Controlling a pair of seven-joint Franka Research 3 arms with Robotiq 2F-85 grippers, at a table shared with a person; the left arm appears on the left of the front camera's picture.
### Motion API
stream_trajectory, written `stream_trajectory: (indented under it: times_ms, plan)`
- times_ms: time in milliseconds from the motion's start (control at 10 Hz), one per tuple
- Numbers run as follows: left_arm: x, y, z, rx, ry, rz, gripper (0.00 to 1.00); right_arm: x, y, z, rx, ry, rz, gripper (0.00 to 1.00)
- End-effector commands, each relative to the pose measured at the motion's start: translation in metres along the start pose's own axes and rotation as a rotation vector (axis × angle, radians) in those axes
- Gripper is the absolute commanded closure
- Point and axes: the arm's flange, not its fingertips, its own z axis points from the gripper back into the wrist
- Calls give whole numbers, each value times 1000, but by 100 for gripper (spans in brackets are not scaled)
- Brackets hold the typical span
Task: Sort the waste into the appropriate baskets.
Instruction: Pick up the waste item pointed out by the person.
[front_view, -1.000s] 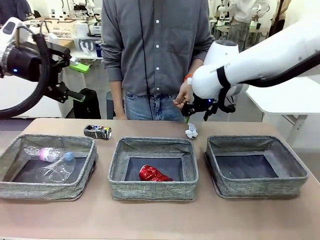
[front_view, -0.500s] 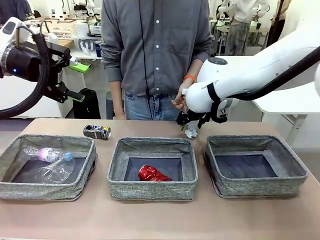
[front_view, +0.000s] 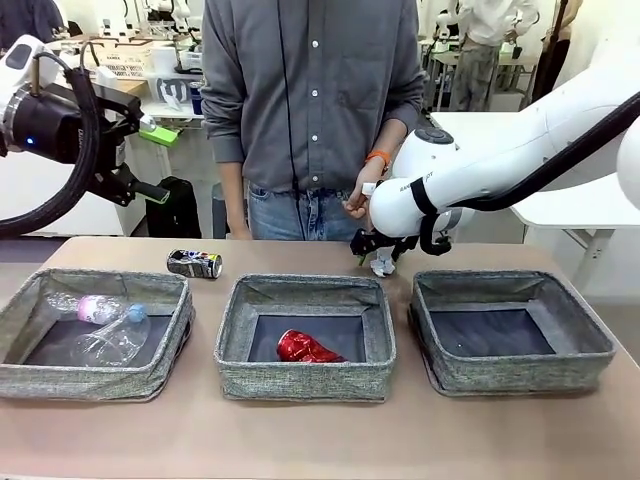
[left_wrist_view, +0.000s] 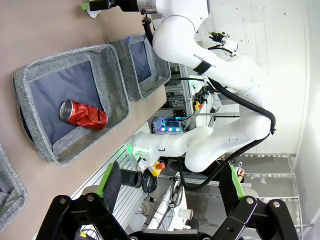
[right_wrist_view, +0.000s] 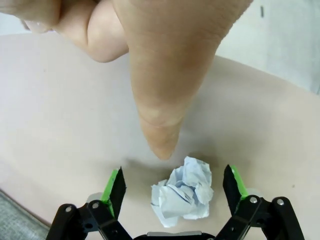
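The right end effector (right_wrist_view: 173, 175) sits spread astride the crumpled white paper wad (right_wrist_view: 182, 195) on the worktop (right_wrist_view: 60, 125), placed to pinch it up

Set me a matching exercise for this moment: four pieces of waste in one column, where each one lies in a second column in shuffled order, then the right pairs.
Waste:
1. crushed red can
2. clear plastic bottle
3. dark printed can
4. crumpled paper wad

Places:
A. on the table, between the open fingers of the right gripper
B. in the left basket
C. on the table beyond the baskets, with no gripper at it
D. in the middle basket

Pairs: 1-D, 2-B, 3-C, 4-A
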Motion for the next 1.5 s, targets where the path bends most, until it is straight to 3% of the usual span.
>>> stream_trajectory:
  times_ms: [0,100,200,300,400,500,1400]
  plan:
    - [-1,-3,2,8,6,11,0,-7,-5,4,3,-18,12,0]
    - [-1,-3,2,8,6,11,0,-7,-5,4,-6,-13,19,59]
    - [-1,-3,2,8,6,11,0,-8,-5,3,-4,-9,21,59]
    - [-1,-3,2,8,6,11,0,-8,-5,3,-9,-10,23,100]
    - [-1,-3,2,8,6,11,0,-8,-5,2,-14,-6,26,65]
    - [-1,-3,2,8,6,11,0,-8,-5,2,-24,-3,27,100]
    - [-1,-3,2,8,6,11,0,-11,-16,15,-40,20,17,100]
